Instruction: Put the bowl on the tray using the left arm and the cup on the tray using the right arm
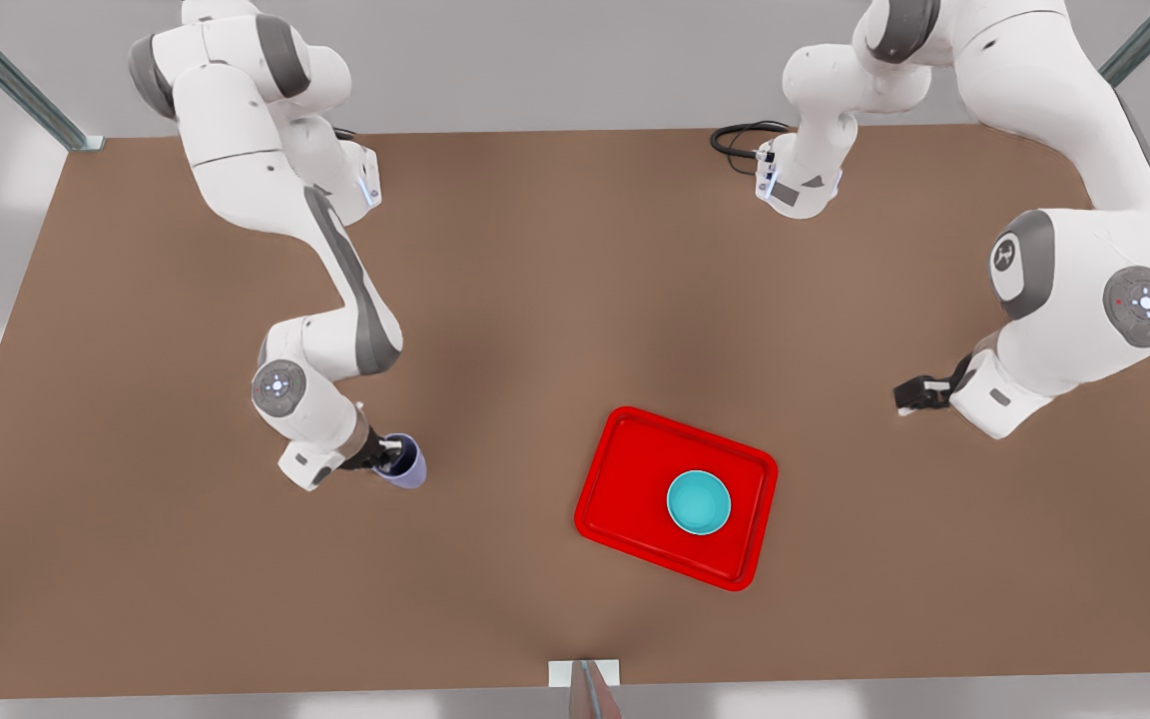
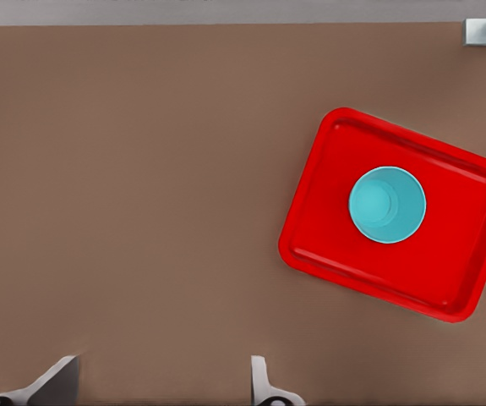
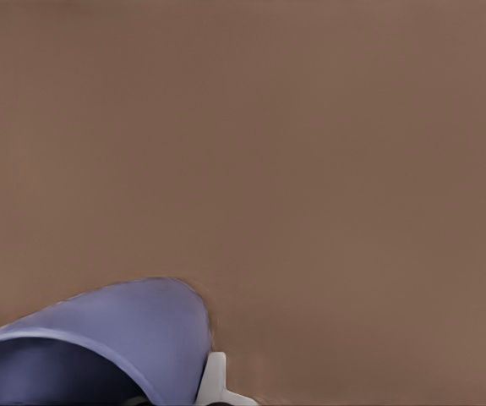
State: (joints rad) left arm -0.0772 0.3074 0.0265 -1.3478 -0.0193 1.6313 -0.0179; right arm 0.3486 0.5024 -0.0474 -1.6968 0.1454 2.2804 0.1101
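Leftmost in the front view, the right pincer (image 1: 387, 461) is clamped on the lavender cup (image 1: 405, 462) at its rim on the brown counter (image 1: 535, 300), then the teal bowl (image 1: 699, 502) sits on the red tray (image 1: 625, 499), and the left pincer (image 1: 909, 396) hangs with fingers (image 2: 259, 382) apart, well clear.

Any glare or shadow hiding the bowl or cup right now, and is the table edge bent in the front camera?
Front view: even light, soft dark patch on the table, its near edge straight. Bowl on the tray shows plainly; the right gripper partly covers the cup. Left wrist view: no glare on the bowl. Right wrist view: cup cropped at the edge.
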